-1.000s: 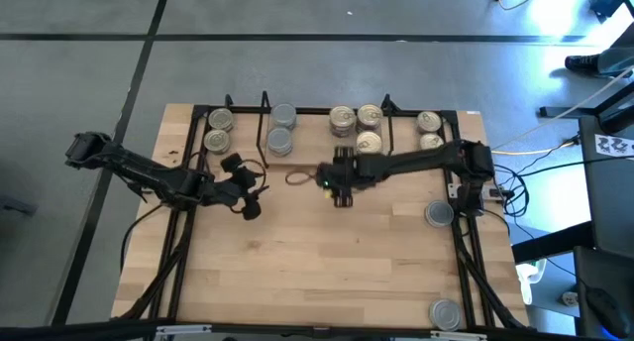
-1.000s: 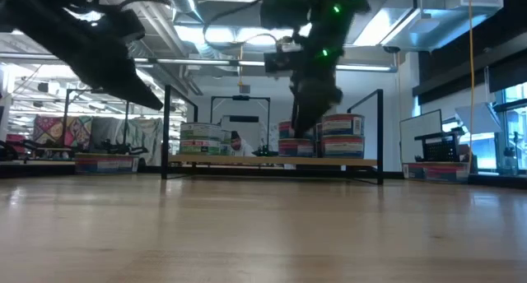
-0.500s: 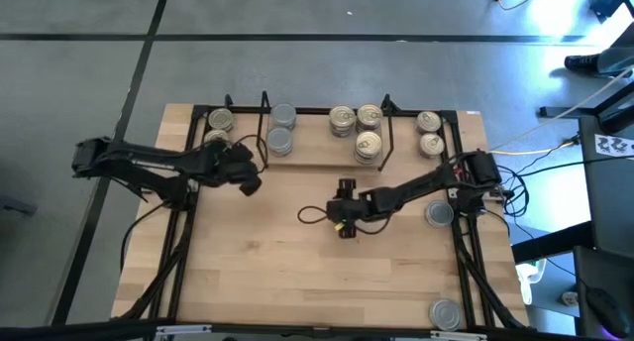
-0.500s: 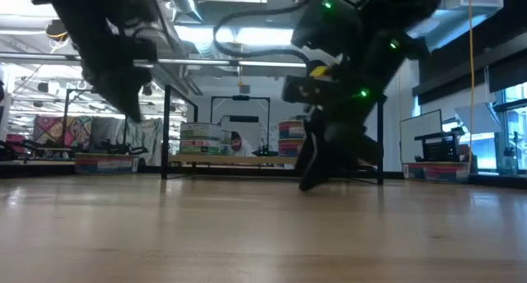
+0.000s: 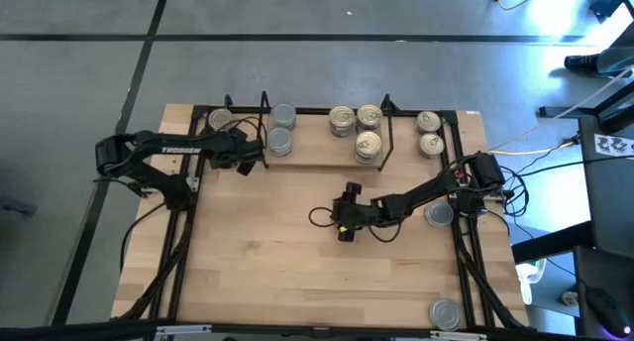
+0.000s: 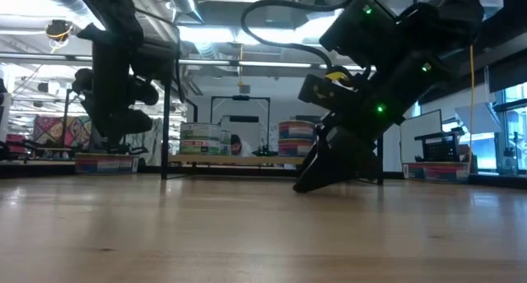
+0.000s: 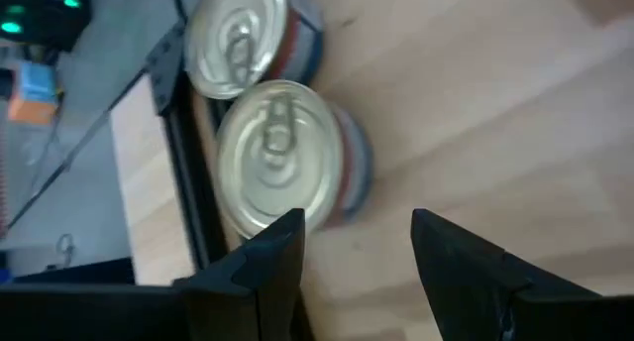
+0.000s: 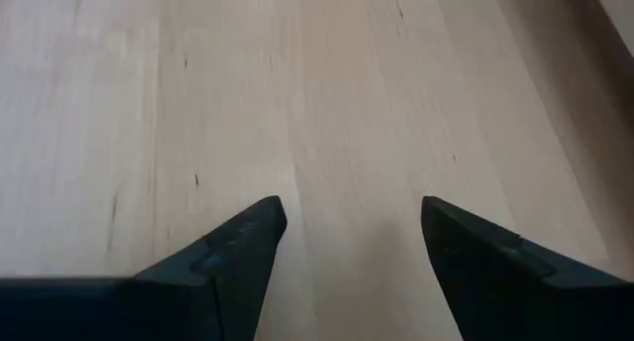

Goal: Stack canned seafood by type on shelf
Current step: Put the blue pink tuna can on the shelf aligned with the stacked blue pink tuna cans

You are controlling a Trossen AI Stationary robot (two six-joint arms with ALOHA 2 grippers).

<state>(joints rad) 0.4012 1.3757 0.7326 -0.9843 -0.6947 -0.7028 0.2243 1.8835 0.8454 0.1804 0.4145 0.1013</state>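
The shelf [image 5: 312, 155] stands along the table's far edge, its board [image 6: 272, 161] low on a black wire frame. Gold-lidded tins sit on the table to its left, on its right half and on the table to its right; two silver-topped tins [image 5: 281, 128] stand between. My left gripper [image 5: 230, 143] hovers open over the table just left of the shelf. In the left wrist view two gold pull-ring tins [image 7: 272, 158] lie just beyond its fingers [image 7: 355, 247]. My right gripper [image 5: 345, 222] is open, low over bare table [image 8: 352, 232], touching nothing.
Two silver-topped tins rest on the table by its right edge, one beside the right arm [image 5: 438, 214] and one near the front corner [image 5: 445, 314]. Upright wire loops [image 5: 265, 108] stand at the shelf's two ends. Bare wood stretches across the table's middle and near side.
My left gripper has swung from the table's middle toward the far edge and now hangs over the table just left of the shelf. My right gripper has drawn back from the shelf's middle toward the near edge and dropped close to the tabletop. No tin has moved.
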